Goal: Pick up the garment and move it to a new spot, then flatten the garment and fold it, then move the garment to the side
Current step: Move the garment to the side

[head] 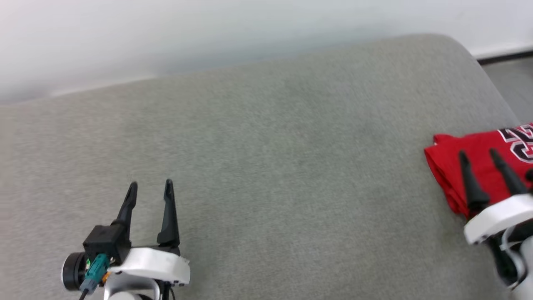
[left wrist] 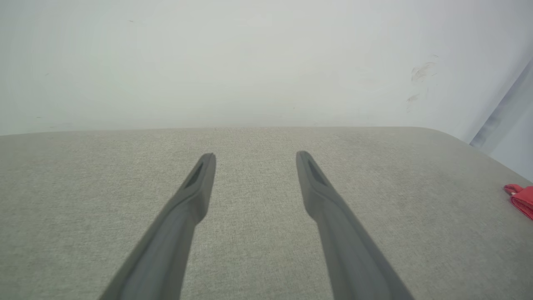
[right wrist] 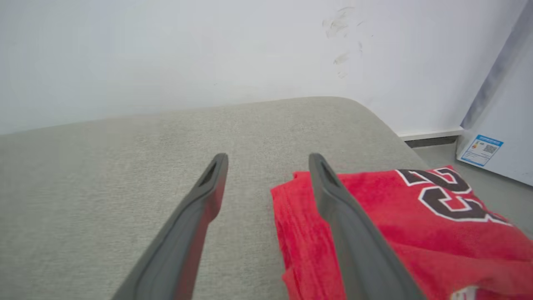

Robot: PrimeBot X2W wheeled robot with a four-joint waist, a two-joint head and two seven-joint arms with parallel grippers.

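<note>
The garment (head: 479, 162), bright red with black white-outlined lettering, lies folded at the right end of the grey cushion (head: 266, 166). The right wrist view shows the garment (right wrist: 416, 225) under and to the right of my fingers. My right gripper (head: 479, 155) hangs open over its left part, holding nothing. The right gripper (right wrist: 268, 160) has one finger above bare cushion and the other above red fabric. My left gripper (head: 150, 185) stands open at the lower left, far from the garment. In the left wrist view the left gripper (left wrist: 256, 158) holds nothing, and a red corner of the garment (left wrist: 520, 198) peeks in at the right edge.
A pale wall (head: 208, 33) runs behind the cushion. The cushion's rounded right end (head: 487, 75) drops to grey floor (head: 512, 79). A white appliance with a label (right wrist: 487, 150) stands on the floor to the right.
</note>
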